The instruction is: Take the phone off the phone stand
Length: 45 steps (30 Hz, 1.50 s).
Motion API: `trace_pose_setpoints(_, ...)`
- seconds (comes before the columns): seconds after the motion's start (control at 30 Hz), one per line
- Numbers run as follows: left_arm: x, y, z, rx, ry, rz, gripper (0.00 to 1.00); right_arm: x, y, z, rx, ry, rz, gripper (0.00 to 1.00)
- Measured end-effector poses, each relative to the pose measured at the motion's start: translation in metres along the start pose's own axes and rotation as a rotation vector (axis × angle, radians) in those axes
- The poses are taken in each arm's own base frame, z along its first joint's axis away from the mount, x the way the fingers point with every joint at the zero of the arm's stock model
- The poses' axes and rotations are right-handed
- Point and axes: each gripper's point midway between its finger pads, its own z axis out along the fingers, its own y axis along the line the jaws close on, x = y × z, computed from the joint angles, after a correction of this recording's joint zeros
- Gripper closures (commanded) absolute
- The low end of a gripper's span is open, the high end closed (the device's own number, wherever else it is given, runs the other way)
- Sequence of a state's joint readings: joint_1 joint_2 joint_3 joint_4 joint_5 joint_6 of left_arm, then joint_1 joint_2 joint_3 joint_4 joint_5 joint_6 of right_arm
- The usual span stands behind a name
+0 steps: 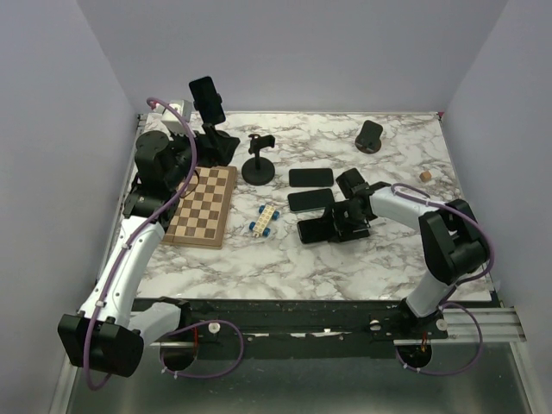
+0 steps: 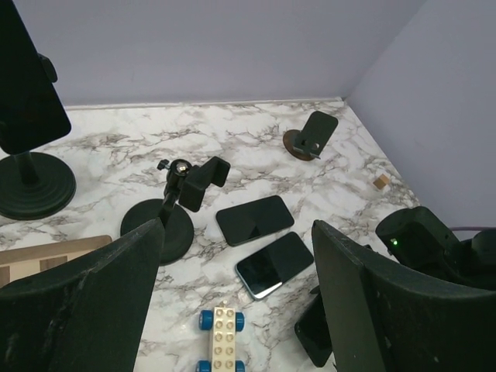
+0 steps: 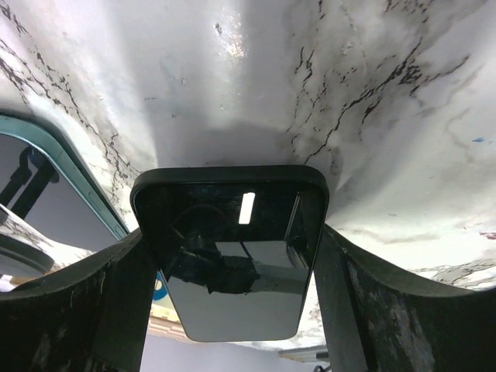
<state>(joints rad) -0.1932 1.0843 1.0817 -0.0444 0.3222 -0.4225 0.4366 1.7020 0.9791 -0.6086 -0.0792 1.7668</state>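
Note:
A black phone (image 1: 207, 99) stands clamped upright in a black phone stand (image 1: 214, 148) at the back left; it also shows at the left edge of the left wrist view (image 2: 27, 77). My left gripper (image 1: 183, 168) hangs open and empty (image 2: 232, 310) in front of that stand, above the table. My right gripper (image 1: 338, 222) is low at the table's middle right, its fingers closed on the sides of another black phone (image 3: 232, 248), which lies flat at table level (image 1: 315, 231).
An empty clamp stand (image 1: 259, 161) is beside the occupied one. Two more phones (image 1: 310, 177) (image 1: 310, 200) lie flat mid-table. A chessboard (image 1: 203, 205), a toy brick car (image 1: 265, 220), a brown stand (image 1: 371, 136) and a small wooden cube (image 1: 425, 175) are around.

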Motion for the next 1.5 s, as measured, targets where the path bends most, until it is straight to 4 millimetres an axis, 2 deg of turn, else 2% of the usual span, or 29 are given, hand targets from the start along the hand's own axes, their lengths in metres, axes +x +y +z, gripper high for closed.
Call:
trace_pose_setpoints(0.1,-0.001,0.001,0.000,0.006,-0.003,-0.015,0.16,-0.005,0.001,0.000,0.004,-0.038,0.016,0.84)
trace_pose_setpoints(0.23,0.000,0.004,-0.001,0.011,-0.003,-0.038,0.16,-0.009,0.002,0.000,0.008,-0.061,0.030,0.68)
trace_pose_setpoints(0.43,-0.003,0.002,-0.001,0.024,-0.012,-0.045,0.16,-0.009,0.006,0.001,0.016,-0.068,0.038,0.50)
trace_pose_setpoints(0.63,-0.005,0.002,-0.002,0.025,-0.018,-0.049,0.16,-0.010,0.007,0.002,0.017,-0.070,0.052,0.44)
trace_pose_setpoints(0.9,-0.005,0.001,-0.002,0.035,-0.016,-0.052,0.16,-0.009,0.020,0.005,0.009,-0.074,0.076,0.43)
trace_pose_setpoints(1.03,-0.005,0.000,-0.002,0.038,-0.015,-0.052,0.16,-0.008,0.029,0.007,0.003,-0.078,0.082,0.37)
trace_pose_setpoints(1.1,-0.005,0.001,-0.002,0.038,-0.015,-0.053,0.16,-0.008,0.032,0.008,0.003,-0.082,0.081,0.31)
trace_pose_setpoints(1.37,-0.005,0.002,-0.001,0.037,-0.014,-0.057,0.16,-0.008,0.039,0.009,0.002,-0.089,0.081,0.20)
trace_pose_setpoints(1.5,-0.004,0.002,-0.001,0.038,-0.013,-0.060,0.16,-0.008,0.040,0.009,-0.003,-0.091,0.079,0.03)
